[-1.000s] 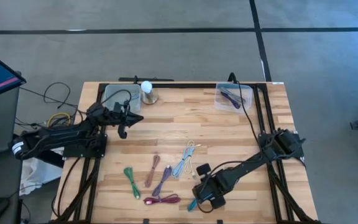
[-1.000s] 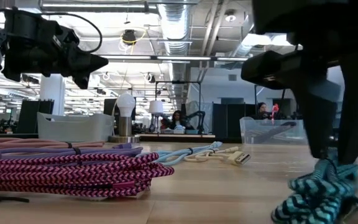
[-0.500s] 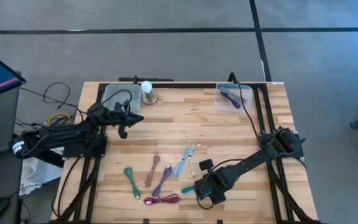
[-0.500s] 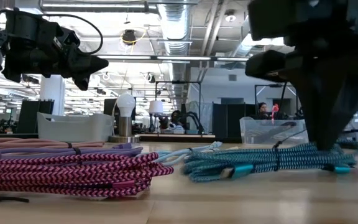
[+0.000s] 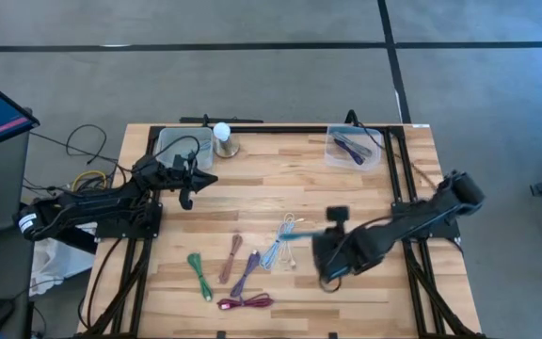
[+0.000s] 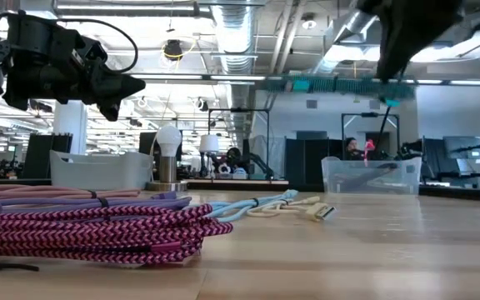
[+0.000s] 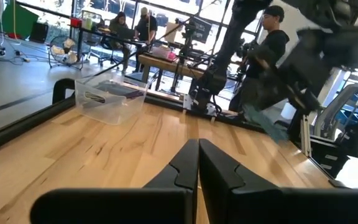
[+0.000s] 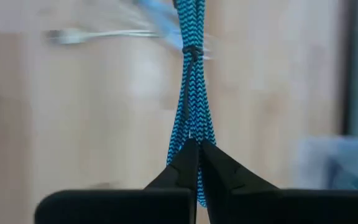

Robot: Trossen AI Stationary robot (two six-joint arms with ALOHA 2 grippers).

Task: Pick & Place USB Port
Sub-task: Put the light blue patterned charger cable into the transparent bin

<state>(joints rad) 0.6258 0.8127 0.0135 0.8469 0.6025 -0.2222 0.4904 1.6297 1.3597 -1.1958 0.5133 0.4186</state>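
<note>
Filling the middle and lower part of the high view, the light wooden slatted table (image 5: 346, 198) carries two clear plastic bins at its far edge: one at about eleven o'clock (image 5: 172, 143), next to a white bulb on a round base (image 5: 223, 138), and one at about one o'clock (image 5: 354, 148) that already holds a dark cable, so it reads as the likely drop point. Toward six o'clock, the remaining bundled cables lie loose: light blue (image 5: 280, 243), pink (image 5: 231, 257), purple (image 5: 247, 272), green (image 5: 199, 274) and magenta (image 5: 246, 302).

At roughly nine o'clock the left gripper (image 5: 188, 181) waits above the boards, fingers pressed together on nothing, clear of the working arm.

At about four o'clock the right gripper (image 8: 197, 147) is clamped on the teal-and-black braided USB cable bundle (image 8: 191, 74), pinching one end so the rest hangs free above the wood. Lifted off the table like that, it can probably travel without dragging the other cables.
</note>
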